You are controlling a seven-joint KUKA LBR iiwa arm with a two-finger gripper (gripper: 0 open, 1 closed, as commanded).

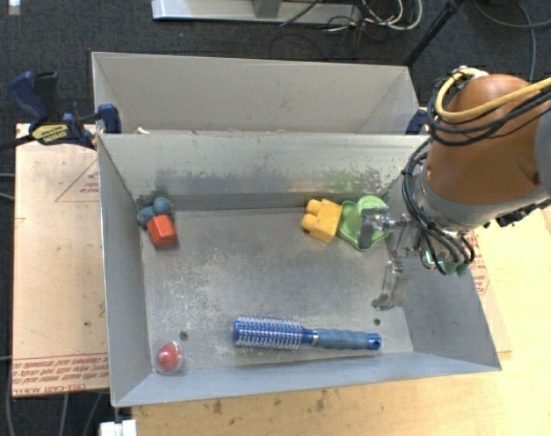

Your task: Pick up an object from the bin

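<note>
Gripper (385, 301), state untellable, hovered at 3 o'clock; blue hairbrush (304, 336) at 6 seemed light, stiff: grasp its handle.

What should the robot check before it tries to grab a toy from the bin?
1. The pincer is inside the bin: ok, near the right wall.
2. The pincer is right over a toy: not ok, bare floor lies beneath it.
3. The blue hairbrush lies flat and alone by the front wall: ok.
4. The yellow block is free to grab: not ok, it sits right against the green toy.
5. The orange block at far left is within reach: cannot tell.
</note>
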